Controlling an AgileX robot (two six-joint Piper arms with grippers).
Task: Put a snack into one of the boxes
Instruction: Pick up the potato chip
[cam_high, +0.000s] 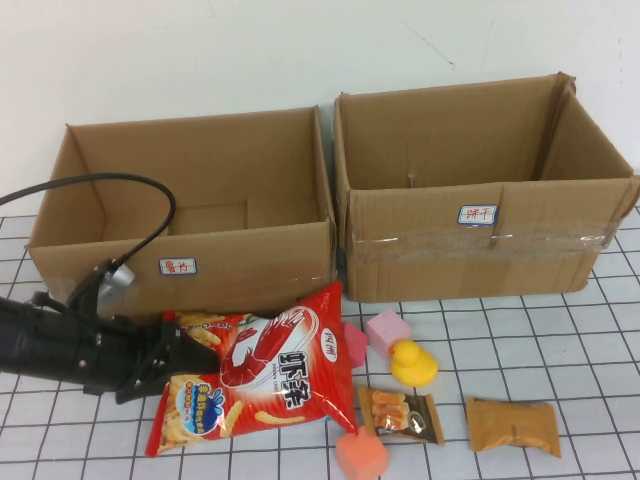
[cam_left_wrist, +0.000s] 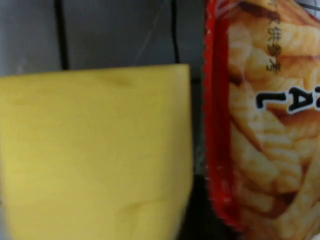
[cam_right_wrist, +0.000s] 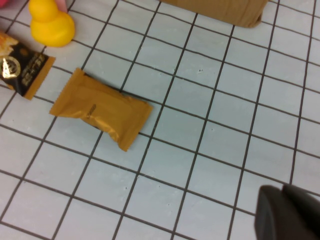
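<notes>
While two open cardboard boxes (cam_high: 190, 215) stand side by side at the back of the gridded counter (cam_high: 560, 330), the left gripper (cam_high: 185, 352) sits low at the red shrimp-chip bag (cam_high: 262, 375), fingers spread around its edge. Left wrist: a yellow block beside the bag's crimped edge. Right wrist: the right gripper (cam_right_wrist: 287, 212), fingers closed and empty, hovers near a tan snack packet (cam_right_wrist: 100, 107) and yellow duck (cam_right_wrist: 50, 25).

You are looking at a red snack bag (cam_high: 255, 375) showing large white-outlined black Chinese characters that read 虾条. Each of the two boxes is wearing a small white label, one on the left box (cam_high: 178, 266) and one on the right box (cam_high: 477, 214), with red handwriting too small to read.
</notes>
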